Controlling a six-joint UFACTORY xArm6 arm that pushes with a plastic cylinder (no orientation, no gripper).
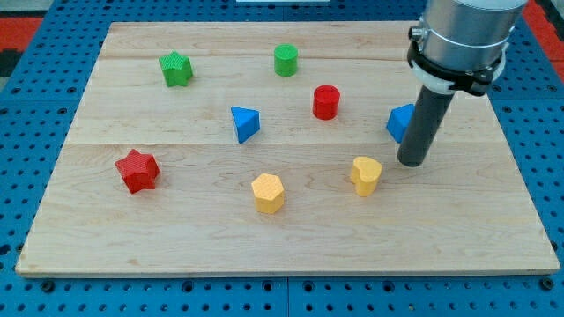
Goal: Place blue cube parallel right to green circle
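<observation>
The blue cube [400,122] sits at the view's right, partly hidden behind my rod. The green circle [285,60], a short cylinder, stands near the view's top centre. My tip [411,163] rests on the board just below and right of the blue cube, close to it or touching it. The blue cube lies lower than the green circle and well to its right.
A red cylinder [326,101] lies between the green circle and the blue cube. A yellow heart [366,174] is left of my tip. A blue triangle [244,123], yellow hexagon [267,192], red star [137,170] and green star [175,69] lie further left.
</observation>
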